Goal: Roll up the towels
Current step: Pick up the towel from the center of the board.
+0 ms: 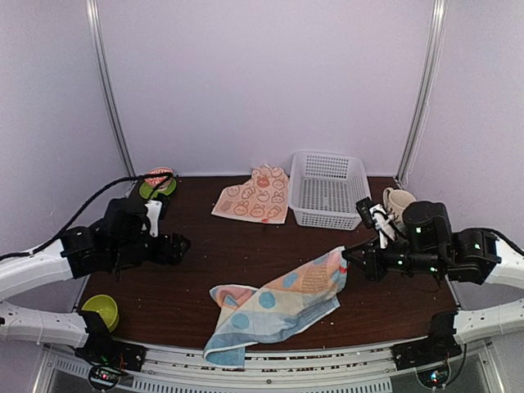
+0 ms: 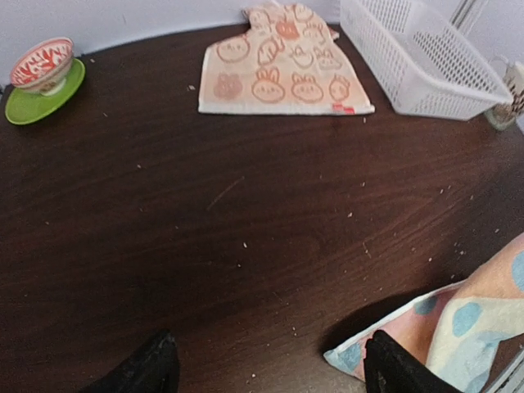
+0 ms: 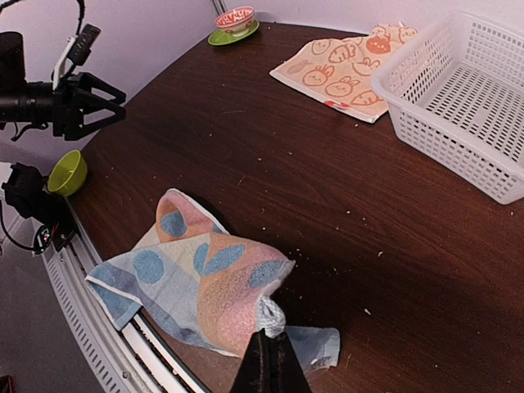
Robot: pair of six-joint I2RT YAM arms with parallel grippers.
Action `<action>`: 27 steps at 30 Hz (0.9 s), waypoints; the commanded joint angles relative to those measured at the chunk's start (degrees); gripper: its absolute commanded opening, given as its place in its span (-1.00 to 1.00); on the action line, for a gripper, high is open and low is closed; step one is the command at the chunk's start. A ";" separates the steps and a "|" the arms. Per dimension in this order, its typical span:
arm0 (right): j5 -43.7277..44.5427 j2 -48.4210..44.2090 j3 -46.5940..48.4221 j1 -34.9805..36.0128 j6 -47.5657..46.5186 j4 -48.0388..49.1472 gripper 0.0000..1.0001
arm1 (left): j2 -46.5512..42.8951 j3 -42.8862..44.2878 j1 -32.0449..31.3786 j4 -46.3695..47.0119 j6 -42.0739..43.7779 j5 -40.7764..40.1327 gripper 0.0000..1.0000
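Two thin, printed cloth towels

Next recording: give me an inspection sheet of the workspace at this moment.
Surface: dark wooden table, scattered pale specks.
Job's things: blue towel crumpled at the near edge, unrolled; rabbit towel flat at the back.
Clutter: white basket, mug, patterned bowl on green saucer, green bowl by the left edge.
Grippers: left gripper open, empty; right gripper shut on the blue towel's corner.
Cables: black cable looping off the left arm.
Surroundings: pale walls, metal posts.
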 commanded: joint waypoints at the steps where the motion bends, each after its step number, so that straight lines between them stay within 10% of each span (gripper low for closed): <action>1: 3.73 -5.63 -2.35 -0.37 1.58 -1.92 -1.00 | 12.39 2.51 -0.05 5.97 1.63 7.14 0.54; 15: 6.70 -11.65 -5.25 -0.60 3.86 -8.97 -1.00 | 29.77 5.51 -0.08 9.73 7.89 28.04 0.58; 27: 7.79 -13.53 -3.65 -0.59 4.99 -10.42 -1.00 | 37.99 4.40 -0.52 10.60 1.32 29.62 0.30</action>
